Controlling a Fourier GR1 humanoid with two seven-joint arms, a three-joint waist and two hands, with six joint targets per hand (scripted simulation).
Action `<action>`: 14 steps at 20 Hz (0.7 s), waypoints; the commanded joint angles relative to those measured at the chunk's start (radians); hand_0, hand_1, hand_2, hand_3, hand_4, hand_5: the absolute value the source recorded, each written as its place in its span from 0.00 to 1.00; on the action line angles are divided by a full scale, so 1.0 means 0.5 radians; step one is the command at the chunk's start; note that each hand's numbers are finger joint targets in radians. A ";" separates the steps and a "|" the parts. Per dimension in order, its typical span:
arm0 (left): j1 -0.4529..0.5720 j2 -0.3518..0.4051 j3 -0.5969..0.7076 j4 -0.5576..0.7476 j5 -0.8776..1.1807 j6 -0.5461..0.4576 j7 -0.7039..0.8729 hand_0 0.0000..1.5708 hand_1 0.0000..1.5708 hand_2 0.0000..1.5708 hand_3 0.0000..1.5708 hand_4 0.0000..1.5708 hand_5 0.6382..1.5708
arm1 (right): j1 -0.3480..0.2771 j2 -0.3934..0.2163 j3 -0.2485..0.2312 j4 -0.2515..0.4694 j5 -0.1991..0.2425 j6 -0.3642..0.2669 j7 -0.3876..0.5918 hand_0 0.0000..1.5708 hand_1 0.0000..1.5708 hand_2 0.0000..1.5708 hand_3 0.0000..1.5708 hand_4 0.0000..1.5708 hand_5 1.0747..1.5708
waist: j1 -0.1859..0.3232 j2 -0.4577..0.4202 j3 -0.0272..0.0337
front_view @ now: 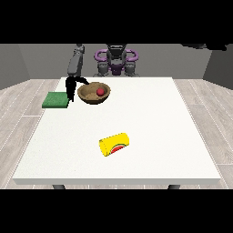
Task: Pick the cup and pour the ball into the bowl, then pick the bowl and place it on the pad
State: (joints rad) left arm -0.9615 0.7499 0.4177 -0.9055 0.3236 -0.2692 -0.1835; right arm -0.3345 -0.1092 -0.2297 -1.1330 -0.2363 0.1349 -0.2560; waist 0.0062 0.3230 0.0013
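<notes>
A brown bowl (pixel 94 94) stands on the table at the back left, with a red ball (pixel 100 92) inside it. Just left of the bowl lies the green pad (pixel 55 100), flat on the table. The yellow cup (pixel 114 144), marked with a watermelon slice, lies on its side near the middle front. Between pad and bowl is the hand at the view's left (pixel 71 89), open. Its fingers point down beside the bowl's left wall and its thumb arches towards the rim. A dark hand shows at the view's top right.
The white table (pixel 150 118) stretches wide to the right and front of the bowl. The robot's torso (pixel 116 61) stands behind the far edge. The pad lies close to the table's left edge.
</notes>
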 commanded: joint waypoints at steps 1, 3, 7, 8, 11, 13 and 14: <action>-0.084 -0.014 -0.034 -0.088 0.050 0.012 0.144 0.00 0.00 0.00 0.00 0.00 0.96 | -0.197 -0.021 -0.071 0.324 -0.009 -0.052 -0.012 0.00 0.00 0.00 0.00 0.26 1.00 | 0.058 -0.027 0.000; 0.021 -0.078 -0.057 -0.085 0.002 0.055 0.042 0.00 0.00 0.00 0.00 0.00 0.97 | -0.252 -0.031 -0.098 0.348 -0.072 -0.040 0.051 0.00 0.00 0.00 0.00 0.26 1.00 | 0.016 -0.065 -0.001; -0.075 -0.006 -0.026 -0.168 0.080 0.045 0.173 0.00 0.00 0.00 0.00 0.00 0.96 | -0.241 -0.067 -0.133 0.638 -0.034 0.054 -0.229 0.00 0.00 0.00 0.00 0.24 1.00 | 0.079 0.042 0.001; -0.174 0.051 -0.029 -0.147 0.058 0.085 0.222 0.00 0.00 0.00 0.00 0.00 0.95 | -0.322 -0.029 -0.114 0.606 -0.026 -0.033 -0.150 0.00 0.00 0.00 0.00 0.24 1.00 | 0.028 0.036 0.000; -0.102 0.051 -0.008 -0.142 0.078 0.007 0.108 0.00 0.00 0.00 0.00 0.00 0.95 | -0.294 0.025 -0.089 0.609 0.004 -0.048 -0.289 0.00 0.00 0.00 0.00 0.20 0.99 | 0.057 0.109 -0.001; -0.118 0.107 0.022 -0.095 0.106 -0.010 0.170 0.00 0.00 0.00 0.00 0.00 0.95 | -0.277 0.028 -0.075 0.610 -0.003 -0.048 -0.214 0.00 0.00 0.00 0.00 0.19 0.99 | 0.047 0.062 -0.001; -0.121 0.100 0.009 -0.151 0.109 -0.004 0.178 0.00 0.00 0.00 0.00 0.00 0.95 | -0.327 -0.047 -0.132 0.665 -0.044 0.022 -0.261 0.00 0.00 0.00 0.00 0.18 0.99 | 0.069 0.086 -0.001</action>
State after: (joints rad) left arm -1.0091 0.7770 0.4153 -0.9738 0.3706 -0.2686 -0.1046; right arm -0.4554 -0.1199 -0.2806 -0.8906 -0.2494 0.1353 -0.3917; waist 0.0322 0.3314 -0.0170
